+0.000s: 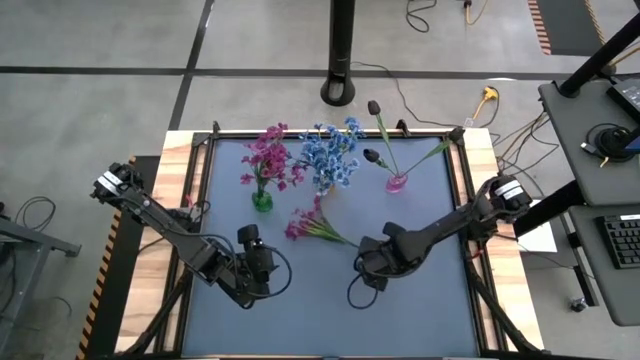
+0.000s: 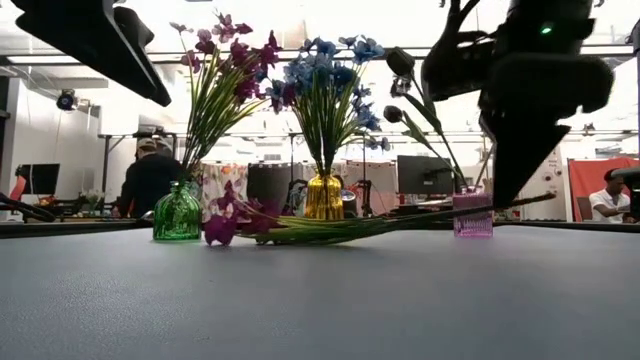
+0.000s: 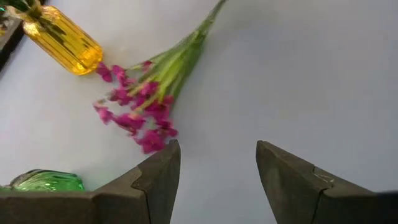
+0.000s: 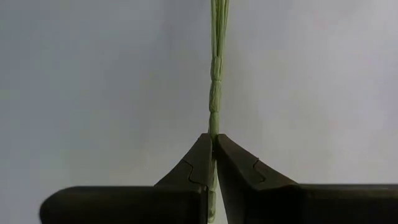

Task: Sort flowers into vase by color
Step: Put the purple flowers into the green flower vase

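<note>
Magenta sprig (image 1: 312, 227) lay mid-table, below the green vase (image 1: 262, 201). Left gripper (image 1: 262, 262), fingers apart, waited over the left half of the table. Right gripper (image 1: 368, 268) was clamped on the stem end; the thin stem could slip or droop when lifted.

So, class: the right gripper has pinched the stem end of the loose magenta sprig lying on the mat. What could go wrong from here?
1. The right gripper is shut on the very tip of the thin green stem of the magenta sprig; the heavy bloom end may droop or slip free.
2. The green glass vase already holds magenta flowers, so the sprig might snag.
3. The yellow glass vase stands close by and could be knocked.
</note>
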### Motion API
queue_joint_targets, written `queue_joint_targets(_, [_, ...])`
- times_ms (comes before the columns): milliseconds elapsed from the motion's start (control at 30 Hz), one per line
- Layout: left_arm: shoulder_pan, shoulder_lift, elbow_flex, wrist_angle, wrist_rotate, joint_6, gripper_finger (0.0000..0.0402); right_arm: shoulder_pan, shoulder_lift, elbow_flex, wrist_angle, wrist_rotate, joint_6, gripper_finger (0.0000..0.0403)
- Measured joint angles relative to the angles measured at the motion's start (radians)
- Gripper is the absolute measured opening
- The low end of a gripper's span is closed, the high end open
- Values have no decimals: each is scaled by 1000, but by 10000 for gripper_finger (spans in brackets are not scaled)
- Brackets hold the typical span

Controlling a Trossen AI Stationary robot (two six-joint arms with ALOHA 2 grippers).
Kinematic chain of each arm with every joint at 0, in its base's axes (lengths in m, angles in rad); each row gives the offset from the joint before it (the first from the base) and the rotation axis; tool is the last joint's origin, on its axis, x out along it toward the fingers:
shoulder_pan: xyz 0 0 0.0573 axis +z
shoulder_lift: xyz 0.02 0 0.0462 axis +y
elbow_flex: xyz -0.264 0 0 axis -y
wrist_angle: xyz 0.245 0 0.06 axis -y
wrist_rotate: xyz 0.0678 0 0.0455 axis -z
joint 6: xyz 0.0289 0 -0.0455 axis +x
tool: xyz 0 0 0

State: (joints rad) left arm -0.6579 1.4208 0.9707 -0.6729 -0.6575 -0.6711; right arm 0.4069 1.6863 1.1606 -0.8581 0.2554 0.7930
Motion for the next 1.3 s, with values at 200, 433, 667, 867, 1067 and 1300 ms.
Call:
queue_joint_targets(200, [0, 0, 0, 12, -16, -1, 194, 18, 0, -4, 5, 28, 25, 68])
queue_joint_targets(433, [0, 0, 0, 12, -16, 6, 194, 53, -42, 2, -98, 82, 79, 153])
queue_joint_targets(667, [0, 0, 0, 11, -16, 7, 194, 51, -283, 35, -549, 85, 365, 166])
queue_joint_targets(867, [0, -2, 0, 35, -15, -21, 194, 51, -582, 1, -614, 146, 517, 141])
queue_joint_targets(1067, [0, -2, 0, 106, -16, -63, 194, 66, -749, -125, -439, 174, 388, 120])
queue_joint_targets(1300, [0, 29, 0, 203, -14, -73, 194, 96, -731, -368, 102, 184, 75, 116])
